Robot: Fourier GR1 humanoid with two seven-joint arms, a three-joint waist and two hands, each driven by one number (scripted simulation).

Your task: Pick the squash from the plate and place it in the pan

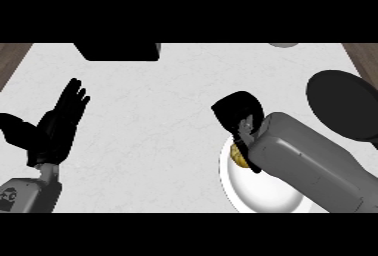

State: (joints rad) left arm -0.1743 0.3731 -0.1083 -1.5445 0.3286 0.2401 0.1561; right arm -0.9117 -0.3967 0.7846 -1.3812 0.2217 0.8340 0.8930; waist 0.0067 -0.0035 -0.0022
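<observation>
A white plate (pixel 258 192) lies on the counter at the lower right. On its left side a small yellow-brown piece of the squash (pixel 239 156) shows; my right hand and forearm hide most of it. My right hand (pixel 238 112) hangs over the plate's upper rim with fingers curled downward, its thumb reaching down beside the squash. Whether the fingers close round the squash cannot be seen. The black pan (pixel 345 104) sits at the right edge, apart from the hand. My left hand (pixel 55 127) rests open at the left, fingers up.
A black box-like object (pixel 118 51) stands at the counter's far edge, upper left. A small grey round thing (pixel 283 44) peeks in at the top right. Wooden floor shows past both top corners. White marble counter (pixel 148 125) lies between the hands.
</observation>
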